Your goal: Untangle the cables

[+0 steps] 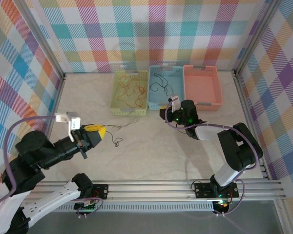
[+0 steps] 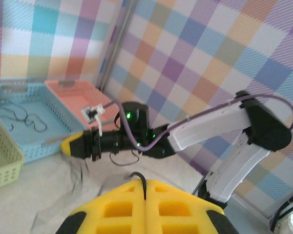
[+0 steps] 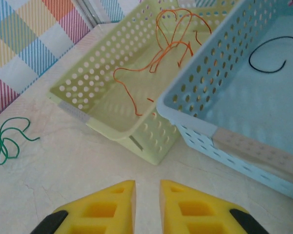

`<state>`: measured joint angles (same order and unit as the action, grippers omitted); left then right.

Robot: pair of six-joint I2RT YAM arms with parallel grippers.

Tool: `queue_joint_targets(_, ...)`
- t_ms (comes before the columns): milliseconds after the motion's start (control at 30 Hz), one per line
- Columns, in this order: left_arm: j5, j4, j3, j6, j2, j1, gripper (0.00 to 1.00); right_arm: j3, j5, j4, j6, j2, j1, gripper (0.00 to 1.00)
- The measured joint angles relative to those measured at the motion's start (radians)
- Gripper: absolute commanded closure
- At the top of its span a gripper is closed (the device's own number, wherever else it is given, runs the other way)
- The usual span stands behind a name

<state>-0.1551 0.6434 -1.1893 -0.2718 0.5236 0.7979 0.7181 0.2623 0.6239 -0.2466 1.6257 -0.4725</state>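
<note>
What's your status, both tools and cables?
Left tool shut on a dark cable. Right tool barely open, empty. Orange cables in yellow-green basket; green cable loose on table.

I saw a yellow basket (image 1: pixel 128 112), a blue basket (image 1: pixel 177 78) and a pink basket (image 1: pixel 201 86) side by side on the pale table (image 1: pixel 151 151), checkered walls (image 1: pixel 151 29) behind.

From where I stand, no writing, label, brand, number or sign can be read on anything here.
</note>
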Motion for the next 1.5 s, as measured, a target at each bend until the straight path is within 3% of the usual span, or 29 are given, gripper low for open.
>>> queue_joint_targets(233,0.001,0.006,0.008,0.003,0.003,0.000,1.00,-0.002,-0.024,0.002,0.000,0.000,-0.006,0.77)
queue_joint_targets(400,0.000,0.010,0.008,0.008,0.010,0.000,1.00,-0.022,0.018,0.017,-0.007,-0.021,-0.006,0.65)
queue_joint_targets(533,0.000,0.012,0.008,0.008,0.037,0.000,1.00,-0.048,0.071,0.027,-0.003,-0.113,-0.018,0.56)
queue_joint_targets(767,0.019,0.010,0.008,0.008,0.105,0.000,1.00,-0.065,0.170,0.046,0.048,-0.357,-0.079,0.54)
queue_joint_targets(1000,0.037,0.009,0.008,0.007,0.181,0.000,1.00,-0.064,0.301,-0.011,0.155,-0.495,-0.169,0.50)
queue_joint_targets(1233,0.068,0.008,0.008,-0.003,0.213,0.000,1.00,-0.060,0.428,-0.114,0.289,-0.509,-0.323,0.49)
queue_joint_targets(1500,0.072,-0.002,0.009,-0.024,0.243,0.000,1.00,0.015,0.416,-0.156,0.379,-0.454,-0.396,0.47)
